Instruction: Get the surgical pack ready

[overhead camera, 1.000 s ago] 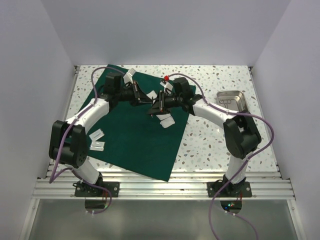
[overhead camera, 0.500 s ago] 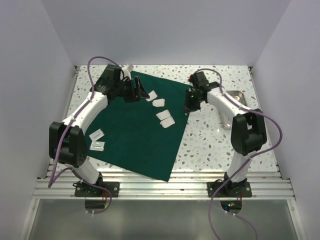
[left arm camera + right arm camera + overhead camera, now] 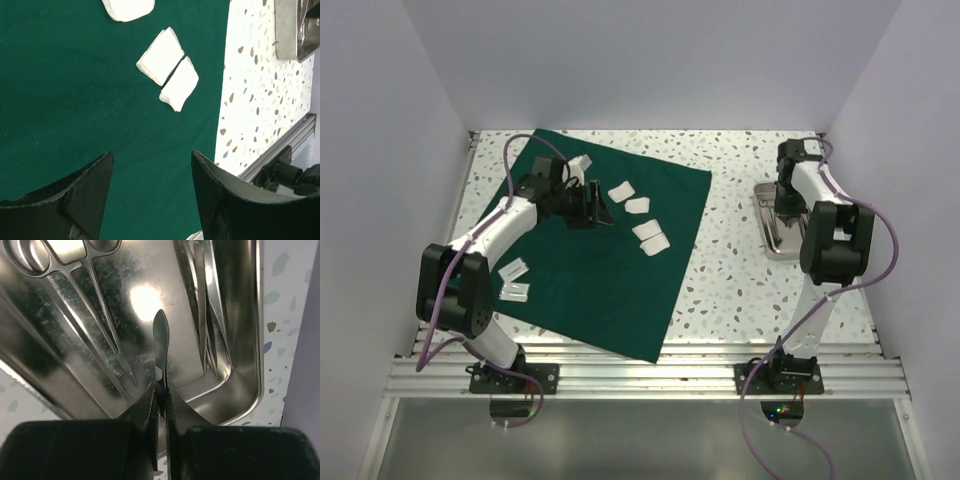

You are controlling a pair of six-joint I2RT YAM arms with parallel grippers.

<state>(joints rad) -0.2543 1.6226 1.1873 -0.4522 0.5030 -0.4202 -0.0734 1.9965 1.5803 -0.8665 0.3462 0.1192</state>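
Note:
The dark green cloth lies spread flat on the table, with several white gauze pads near its middle and two white printed packets by its left edge. Low over the cloth, left of the middle pads, my left gripper is open and empty; two gauze pads lie ahead of it. At the right stands the steel tray. My right gripper is over that tray, shut on a thin metal instrument. Other instruments lie inside.
White walls close in the speckled table on three sides. A metal rail runs along the near edge, by the arm bases.
My right arm swung from the cloth's middle out to the tray on the right and shut there. My left gripper opened and drew back to the left over the cloth.

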